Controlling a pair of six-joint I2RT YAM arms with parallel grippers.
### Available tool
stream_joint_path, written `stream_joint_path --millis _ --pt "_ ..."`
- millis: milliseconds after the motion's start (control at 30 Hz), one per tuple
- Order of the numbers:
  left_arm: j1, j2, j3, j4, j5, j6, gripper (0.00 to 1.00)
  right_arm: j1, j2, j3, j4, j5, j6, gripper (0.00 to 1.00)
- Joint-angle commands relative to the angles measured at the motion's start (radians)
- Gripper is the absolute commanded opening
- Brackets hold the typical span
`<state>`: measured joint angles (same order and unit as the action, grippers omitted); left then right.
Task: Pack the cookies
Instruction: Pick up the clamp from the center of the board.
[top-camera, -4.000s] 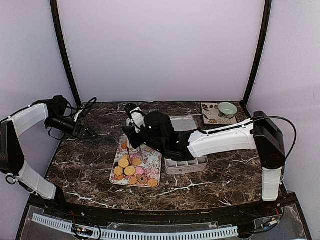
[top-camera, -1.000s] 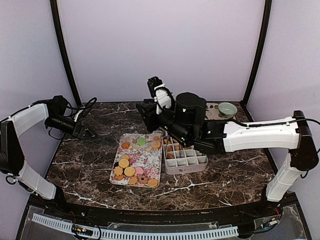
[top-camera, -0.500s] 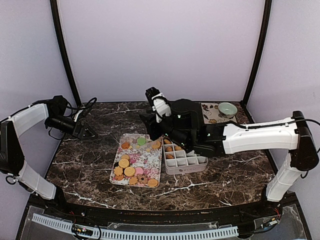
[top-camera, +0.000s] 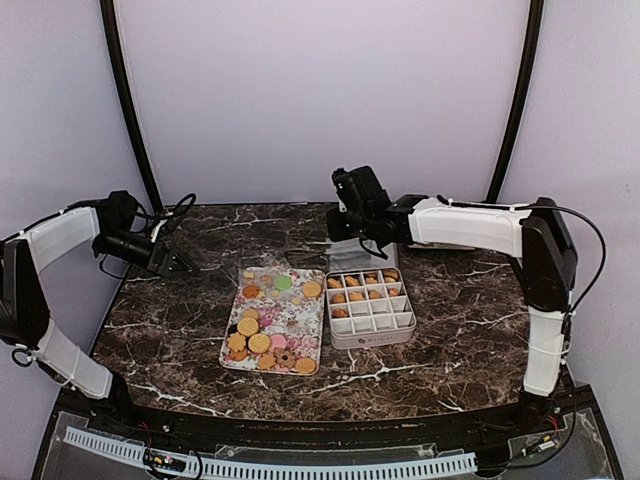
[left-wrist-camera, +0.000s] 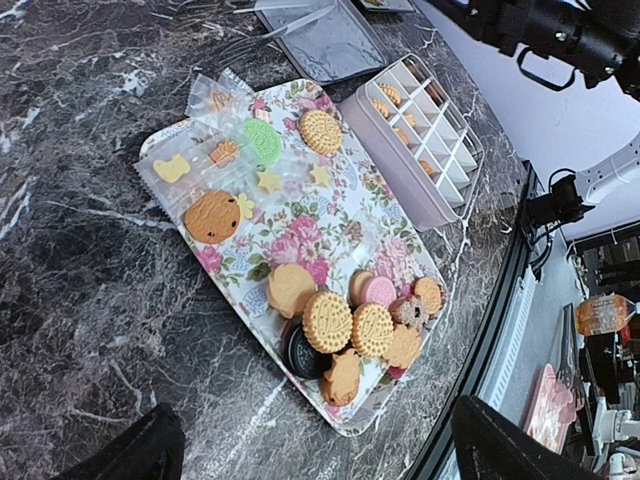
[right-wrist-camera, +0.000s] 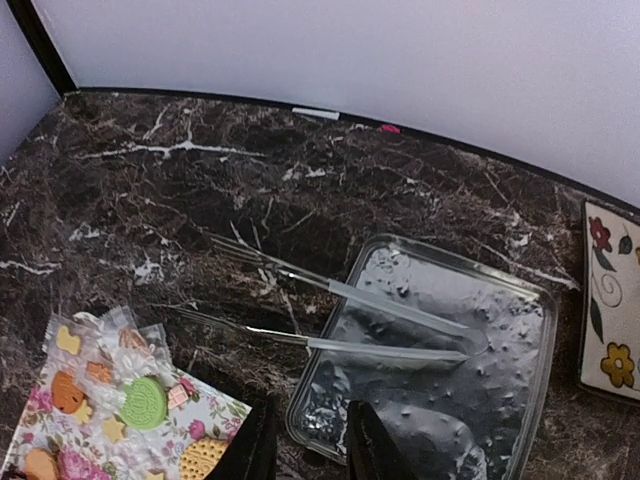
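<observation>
**Mostly on the tray: cookies (left-wrist-camera: 328, 322) ahead of left tool (top-camera: 178, 264)**

Spread wide and gripping nothing, with both dark fingers (left-wrist-camera: 125, 455) at the near edge of the wrist view. Straight ahead of that tool, on a floral tray (left-wrist-camera: 335, 225) set on the dark marble worktop (left-wrist-camera: 70, 300): a near heap of round and flower-shaped biscuits, golden-tan for the most part, with one pink and one dark brown among them. Farther out on the same tray, a green round one, a tan ribbed one, a brown one and small yellow shapes, several in clear wrappers. Beyond the tray and to the tool's right, just beside its long edge, a pale divided box (left-wrist-camera: 395, 170) with tan cookies in some of its cells; cannot tell whether box and tray touch.

Over at the worktop's far side, right tool (right-wrist-camera: 310, 425) hanging in the air, fingers narrowly parted, pinching nothing. Directly below and ahead of it, a clear plastic lid (right-wrist-camera: 500, 400) with tongs (right-wrist-camera: 380, 349) lying across its edge, tips out on the marble. Off to that tool's right, a flowered tile (right-wrist-camera: 612, 340); down to its left, the wrapped end of the tray.
</observation>
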<state>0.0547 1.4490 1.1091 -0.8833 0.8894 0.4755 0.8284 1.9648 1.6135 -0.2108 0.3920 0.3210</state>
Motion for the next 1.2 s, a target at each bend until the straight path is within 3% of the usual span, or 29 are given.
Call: stream_joint_path --millis 0,267,567,1167 --pt "-0.056 0.078 0.051 0.017 0.015 0.003 0.95 -0.025 0.084 0.072 -0.053 -0.073 0.076 0.25" --pt "-0.104 0.208 0.143 0.041 -0.029 0.030 0.95 -0.107 0.319 0.361 -0.293 -0.120 0.371 0.22" --pt "-0.107 0.211 0.060 0.093 -0.067 0.077 0.95 -0.175 0.375 0.344 -0.320 -0.224 0.679 0.26" --pt "-0.108 0.204 0.046 0.114 -0.076 0.089 0.94 -0.213 0.439 0.338 -0.284 -0.233 0.861 0.27"
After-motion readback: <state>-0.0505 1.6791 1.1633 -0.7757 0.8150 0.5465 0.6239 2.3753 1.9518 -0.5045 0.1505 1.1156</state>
